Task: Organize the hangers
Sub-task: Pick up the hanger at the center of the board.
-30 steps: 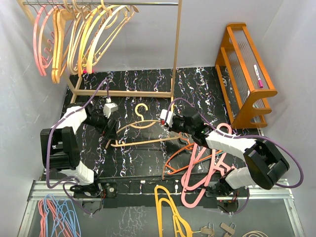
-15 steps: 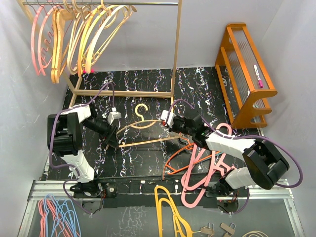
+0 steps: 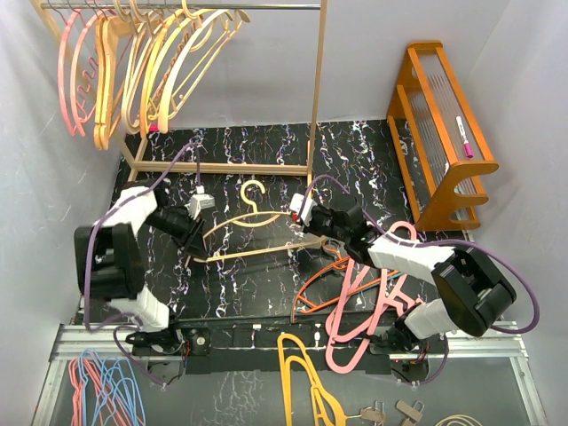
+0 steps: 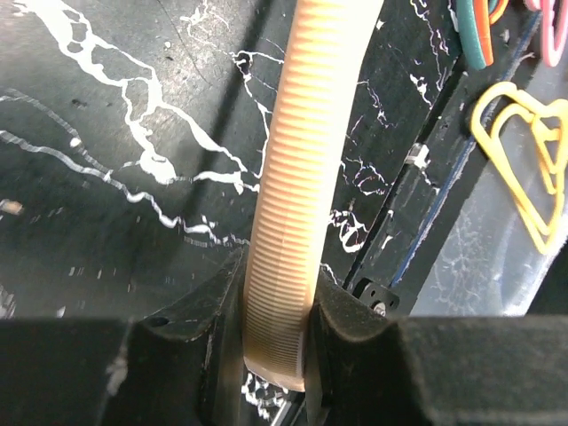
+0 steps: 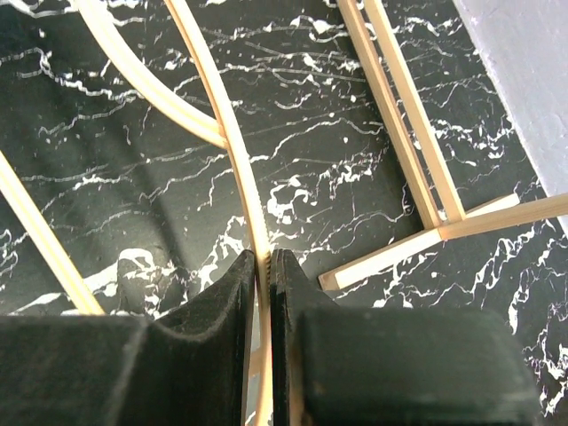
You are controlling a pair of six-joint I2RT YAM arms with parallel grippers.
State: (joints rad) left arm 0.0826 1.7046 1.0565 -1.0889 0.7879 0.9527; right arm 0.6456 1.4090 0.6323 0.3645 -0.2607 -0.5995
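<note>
Left gripper (image 4: 277,306) clamps the tan hanger (image 3: 248,253) at its left end; right gripper (image 5: 264,266) pinches its right end over the mat (image 3: 355,151)

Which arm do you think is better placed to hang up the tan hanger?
Left, probably: left hand and right hand both grip the tan hanger, but the rack stands on the left side.

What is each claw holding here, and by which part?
Both grip the same pale tan, yellow-hooked hanger: the left claw pinches its ribbed left shoulder end, the right claw the thin edge at its right end.
</note>
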